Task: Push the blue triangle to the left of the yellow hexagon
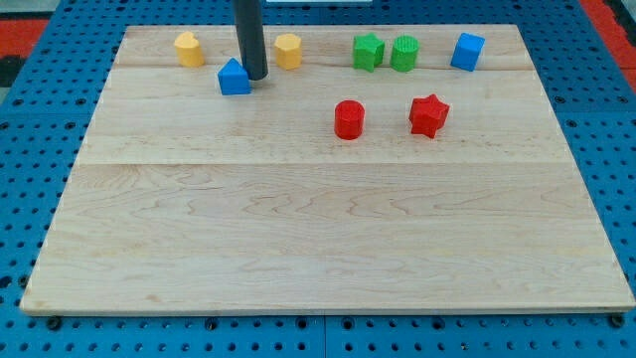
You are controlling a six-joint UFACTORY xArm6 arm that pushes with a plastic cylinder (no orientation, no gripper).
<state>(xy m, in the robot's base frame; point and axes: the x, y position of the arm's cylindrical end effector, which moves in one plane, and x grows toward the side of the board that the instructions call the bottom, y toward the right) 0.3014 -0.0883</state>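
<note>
The blue triangle (234,78) lies near the view's top left on the wooden board (318,219). My tip (256,77) rests right against the triangle's right side. The yellow hexagon (288,50) sits just right of the rod and a little higher in the view. A second yellow block (189,48), rounded on one side, sits up and left of the blue triangle.
Along the top edge to the right are a green star-like block (368,51), a green cylinder (403,53) and a blue cube (467,51). A red cylinder (349,119) and a red star (428,115) lie below them.
</note>
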